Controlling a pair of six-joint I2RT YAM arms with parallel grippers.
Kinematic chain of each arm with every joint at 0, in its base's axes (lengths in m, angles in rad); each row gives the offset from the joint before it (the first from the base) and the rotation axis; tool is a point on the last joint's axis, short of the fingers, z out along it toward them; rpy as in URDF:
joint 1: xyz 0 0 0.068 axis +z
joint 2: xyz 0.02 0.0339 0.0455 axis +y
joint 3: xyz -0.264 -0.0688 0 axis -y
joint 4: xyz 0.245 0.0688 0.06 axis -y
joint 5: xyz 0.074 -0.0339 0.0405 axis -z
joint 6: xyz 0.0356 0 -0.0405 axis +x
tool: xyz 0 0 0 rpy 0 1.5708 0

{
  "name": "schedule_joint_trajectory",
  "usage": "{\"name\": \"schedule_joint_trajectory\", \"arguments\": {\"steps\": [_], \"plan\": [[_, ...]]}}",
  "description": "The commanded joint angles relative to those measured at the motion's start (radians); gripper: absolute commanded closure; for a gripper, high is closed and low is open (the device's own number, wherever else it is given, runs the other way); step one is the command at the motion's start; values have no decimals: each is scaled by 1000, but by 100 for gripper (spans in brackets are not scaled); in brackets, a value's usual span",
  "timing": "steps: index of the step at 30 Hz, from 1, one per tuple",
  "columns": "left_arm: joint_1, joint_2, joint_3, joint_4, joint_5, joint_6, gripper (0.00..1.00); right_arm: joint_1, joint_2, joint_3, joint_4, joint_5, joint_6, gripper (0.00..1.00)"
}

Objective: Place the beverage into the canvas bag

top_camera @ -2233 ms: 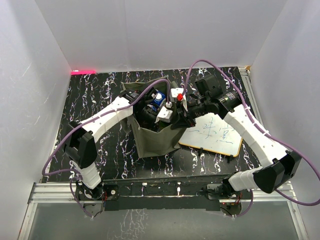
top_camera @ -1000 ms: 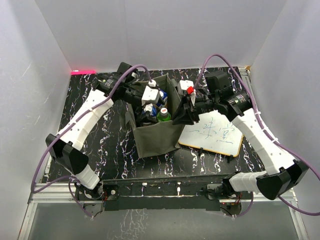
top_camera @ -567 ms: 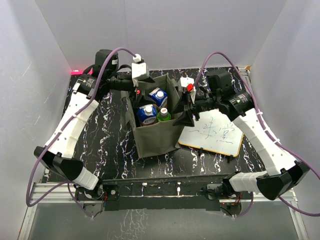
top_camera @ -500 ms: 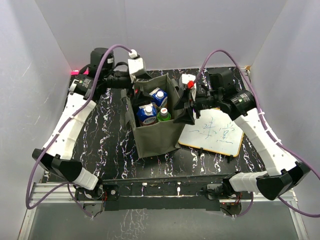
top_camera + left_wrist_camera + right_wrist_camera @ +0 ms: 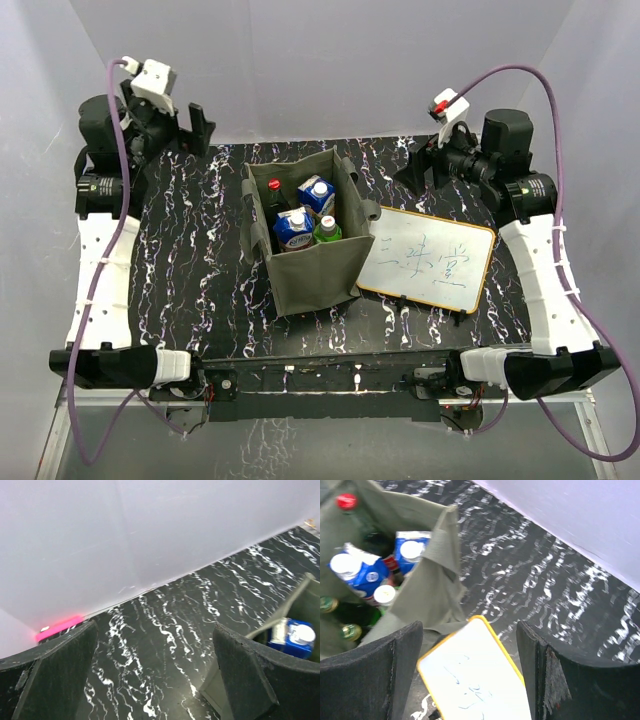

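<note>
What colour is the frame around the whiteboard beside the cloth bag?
The rectangular whiteboard's thin frame is yellow-orange, clearest in the right wrist view.

The walls of the canvas bag (image 5: 318,278) hide the lower parts of the blue cartons (image 5: 293,228) and the green bottle (image 5: 324,232). The writing on the whiteboard (image 5: 428,262) is too small to read. The right wrist view cuts the whiteboard off at its bottom edge, and the left wrist view crops the bag.

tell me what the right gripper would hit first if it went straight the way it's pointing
The right gripper would likely meet the whiteboard at its yellow-framed corner, just beside the canvas bag; depth is unclear.
</note>
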Motion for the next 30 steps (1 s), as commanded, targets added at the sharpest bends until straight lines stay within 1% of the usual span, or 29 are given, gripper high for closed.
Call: {"name": "schedule_joint_trajectory", "arguments": {"steps": [1, 5, 7, 8, 9, 12, 16, 20, 24, 27, 30], "plan": [[56, -52, -66, 90, -94, -117, 3, -6, 10, 33, 73, 269, 33, 21], [67, -70, -150, 147, -120, -123, 3, -6, 39, 30, 95, 370, 23, 17], [68, -74, -180, 178, -149, -124, 3, -6, 55, 27, 107, 405, 20, 10], [67, -77, -194, 192, -166, -124, 3, -6, 65, 27, 110, 415, 20, 3], [66, -81, -209, 223, -200, -128, 3, -6, 74, 27, 114, 422, 20, 1], [67, -88, -255, 284, -244, -137, 3, -6, 99, 25, 121, 426, 24, 1], [68, -93, -319, 353, -252, -157, 3, -6, 126, 10, 146, 442, 50, 1], [67, -94, -356, 382, -251, -213, 3, -6, 123, -41, 238, 493, 112, 1], [68, -89, -352, 363, -285, -237, 3, -6, 86, -140, 376, 535, 137, 1], [68, -83, -335, 330, -284, -207, 3, -6, 53, -197, 473, 524, 143, 1], [67, -75, -308, 282, -268, -156, 3, -6, 43, -220, 539, 527, 155, 1]]}}
